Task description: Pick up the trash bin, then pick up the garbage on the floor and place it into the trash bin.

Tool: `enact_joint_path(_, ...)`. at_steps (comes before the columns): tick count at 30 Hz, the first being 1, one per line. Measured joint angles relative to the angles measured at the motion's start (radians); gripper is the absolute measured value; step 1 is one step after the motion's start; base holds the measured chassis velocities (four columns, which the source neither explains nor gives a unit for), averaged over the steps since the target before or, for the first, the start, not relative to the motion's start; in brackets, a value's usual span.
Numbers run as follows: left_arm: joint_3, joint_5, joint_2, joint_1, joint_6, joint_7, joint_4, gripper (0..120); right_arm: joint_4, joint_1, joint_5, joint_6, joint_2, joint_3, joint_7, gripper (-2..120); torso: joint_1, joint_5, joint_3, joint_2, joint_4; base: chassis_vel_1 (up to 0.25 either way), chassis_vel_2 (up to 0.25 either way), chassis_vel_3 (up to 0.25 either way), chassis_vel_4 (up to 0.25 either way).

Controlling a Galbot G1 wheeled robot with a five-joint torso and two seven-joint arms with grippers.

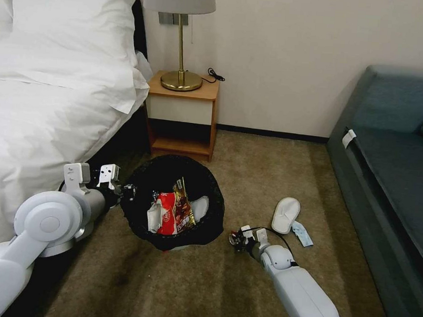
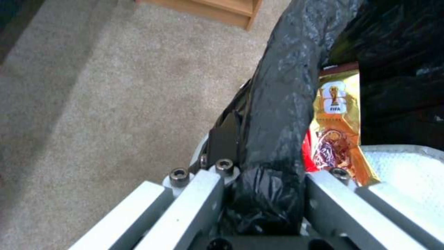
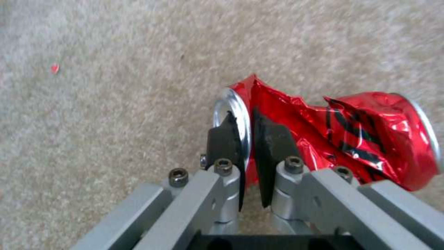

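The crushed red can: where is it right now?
The crushed red can is low over the carpet, its rim pinched in the right end effector, right of the trash bin and near the white slipper.

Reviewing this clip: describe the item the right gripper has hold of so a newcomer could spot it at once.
Start at the black-lined trash bin on the carpet before the nightstand. Just to its right, low over the floor, the right gripper is shut on the rim of a crushed red can. It is shiny red metal, unlike the white slipper beyond.
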Motion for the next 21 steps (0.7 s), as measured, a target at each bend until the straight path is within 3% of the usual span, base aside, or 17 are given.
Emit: enact_joint_path(21, -0.004, -0.005, 0.002, -0.003, 0.0, -0.003, 0.018, 3, 0.084, -0.021, 0.043, 0.011, -0.031, 0.104, 0.007, 4, 0.0, 0.0, 0.0, 0.0, 0.0001, 0.0, 0.0, 0.0, 0.0)
